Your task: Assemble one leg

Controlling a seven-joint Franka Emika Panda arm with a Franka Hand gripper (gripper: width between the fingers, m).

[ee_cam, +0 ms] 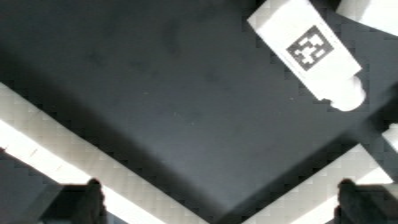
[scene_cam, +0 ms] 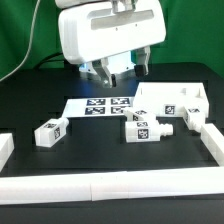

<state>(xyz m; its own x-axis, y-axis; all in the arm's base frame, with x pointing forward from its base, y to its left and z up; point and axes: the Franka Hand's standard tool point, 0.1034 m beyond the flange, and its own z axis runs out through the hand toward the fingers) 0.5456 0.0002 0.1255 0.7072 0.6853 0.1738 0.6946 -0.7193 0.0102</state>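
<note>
Four short white legs with marker tags lie on the black table in the exterior view: one toward the left (scene_cam: 50, 132), two in the middle (scene_cam: 148, 128), one toward the right (scene_cam: 190, 117). The white tabletop part (scene_cam: 176, 99) lies at the back right. My gripper (scene_cam: 122, 70) hangs open and empty above the front of the table, apart from all the parts. In the wrist view the gripper (ee_cam: 217, 205) is open with black table and white border walls between its dark fingertips (ee_cam: 71, 205). One tagged leg (ee_cam: 306, 50) lies well beyond them.
The marker board (scene_cam: 100, 104) lies flat on the table. A white border wall (scene_cam: 110, 182) runs along the front and up both sides. White strips (ee_cam: 54, 130) cross the wrist view in a V shape.
</note>
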